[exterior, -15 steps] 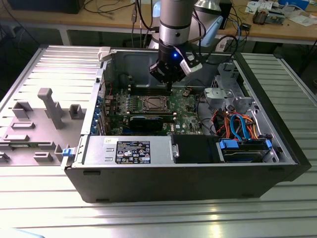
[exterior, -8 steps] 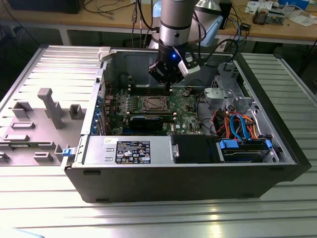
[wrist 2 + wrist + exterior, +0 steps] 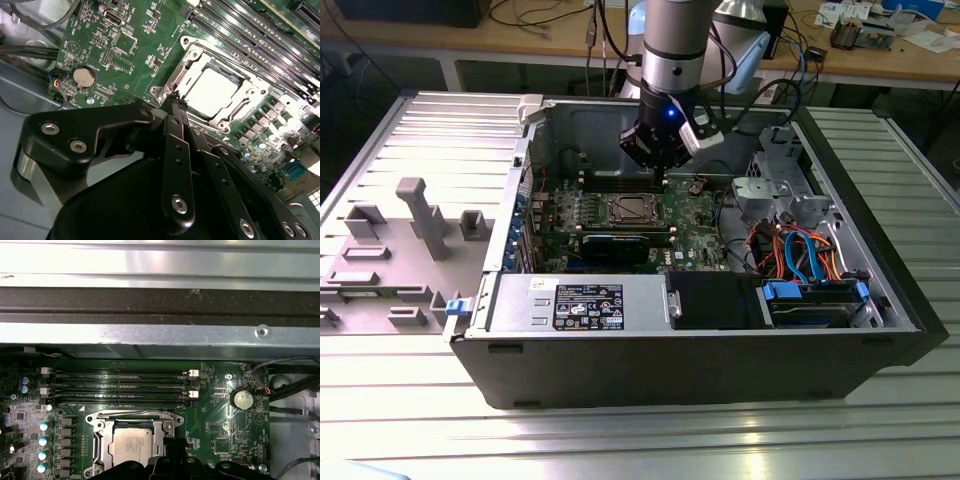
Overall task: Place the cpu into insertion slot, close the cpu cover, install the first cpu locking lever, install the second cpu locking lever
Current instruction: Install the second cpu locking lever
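The cpu (image 3: 210,90) (image 3: 131,446) lies flat in the insertion slot (image 3: 630,210), its silvery top showing through the square cut-out of the cpu cover (image 3: 186,64) (image 3: 131,416). The cover lies down over it. In both wrist views my gripper (image 3: 175,98) (image 3: 176,444) is shut with nothing between its fingers, its tip just off one side of the socket's metal frame. In the exterior view the gripper (image 3: 663,176) hangs low inside the open computer case, slightly to the exterior view's right of the socket and behind it.
Long memory slots (image 3: 120,385) run beside the socket, and a coin battery (image 3: 243,399) sits on the green board. A black card (image 3: 615,246), the power supply (image 3: 585,300), a drive cage with coloured cables (image 3: 800,250) and the case walls (image 3: 510,215) surround the board. A grey fixture tray (image 3: 410,240) lies outside.
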Robot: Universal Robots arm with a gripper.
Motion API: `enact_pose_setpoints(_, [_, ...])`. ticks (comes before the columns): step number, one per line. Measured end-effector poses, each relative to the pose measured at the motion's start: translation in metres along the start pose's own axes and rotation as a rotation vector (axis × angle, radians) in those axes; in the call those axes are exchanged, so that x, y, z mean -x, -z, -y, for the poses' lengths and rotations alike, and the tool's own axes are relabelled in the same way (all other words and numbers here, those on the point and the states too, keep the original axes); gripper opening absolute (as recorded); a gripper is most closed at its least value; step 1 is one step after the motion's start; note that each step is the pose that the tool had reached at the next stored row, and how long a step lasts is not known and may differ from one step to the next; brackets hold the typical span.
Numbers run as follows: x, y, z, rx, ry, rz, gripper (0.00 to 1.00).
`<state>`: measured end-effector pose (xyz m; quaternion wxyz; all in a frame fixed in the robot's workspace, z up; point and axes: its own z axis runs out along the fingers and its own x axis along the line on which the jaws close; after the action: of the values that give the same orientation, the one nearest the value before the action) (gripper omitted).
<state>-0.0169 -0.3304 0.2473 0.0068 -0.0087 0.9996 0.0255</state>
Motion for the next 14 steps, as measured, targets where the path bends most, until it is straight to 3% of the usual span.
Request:
enact_pose_setpoints(1, [0.0000, 0.0002, 0.0005, 0.0065, 0.000, 0.0001, 0.11])
enact_pose_setpoints(7, [-0.0010, 0.0007, 0.0022, 0.0281, -0.001, 0.0005, 0.11])
enact_pose_setpoints(9, [-0.0017, 0.0008, 0.0031, 0.0422, -0.001, 0.0006, 0.11])
enact_pose_setpoints(14, [-0.0026, 0.0008, 0.0046, 0.0700, -0.001, 0.0012, 0.11])
